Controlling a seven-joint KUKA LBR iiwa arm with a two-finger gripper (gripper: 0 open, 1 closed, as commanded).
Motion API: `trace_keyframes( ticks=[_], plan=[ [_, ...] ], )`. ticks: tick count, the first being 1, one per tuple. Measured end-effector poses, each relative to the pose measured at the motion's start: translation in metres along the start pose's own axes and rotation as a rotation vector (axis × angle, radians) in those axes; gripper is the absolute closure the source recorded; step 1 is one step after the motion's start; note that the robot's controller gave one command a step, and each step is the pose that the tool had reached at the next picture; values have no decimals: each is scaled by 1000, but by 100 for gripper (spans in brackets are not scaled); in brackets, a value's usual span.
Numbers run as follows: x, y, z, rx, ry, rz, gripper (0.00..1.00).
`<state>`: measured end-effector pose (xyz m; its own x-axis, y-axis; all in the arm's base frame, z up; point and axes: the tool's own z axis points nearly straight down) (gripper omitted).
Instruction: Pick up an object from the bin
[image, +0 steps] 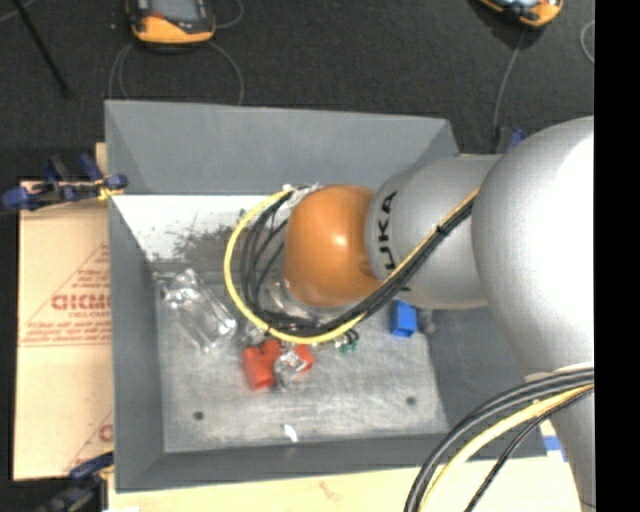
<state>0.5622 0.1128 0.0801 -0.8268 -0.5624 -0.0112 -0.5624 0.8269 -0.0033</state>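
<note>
Reaching in: my arm (480, 230) comes from the right over the grey bin (300, 150), wrist pointed down near the middle of the floor.
Wrist: orange cover (325, 245) on top; yellow and black cables (235, 270) loop round its left side and underneath.
End effector: my gripper (290, 355) sits below the cover, low over the floor, a bit front of centre. Mostly tucked under my own wrist, so I can't make out whether it's spread or closed, or whether anything sits in it.
Nearest thing: red chunky piece (260, 368), lying on the floor front of centre, just left of my gripper. Touching or only close, can't tell.
Shiny bit: small pale metallic bit (297, 366) right beside the red chunky piece on its right, at my gripper's tip. Loose thing or part of me, can't say.
Green: small green thing (348, 343) just right of that, partly under the cable loop.
Blue: blue block (403, 320) further right, near the right wall, tucked against the underside of my arm.
Clear: crumpled clear plastic piece (200, 312) on the left half of the floor, apart from the red one.
White: tiny white scrap (290, 432) near the front wall, on its own.
Back slope: dark specks (185, 238) scattered on the back-left slope of the bin, above the clear plastic.
</note>
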Motion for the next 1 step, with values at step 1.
trace_keyframes(
  ticks=[1],
  plan=[
    [5, 30, -186, 1, 0, -158, 100]
  ],
)
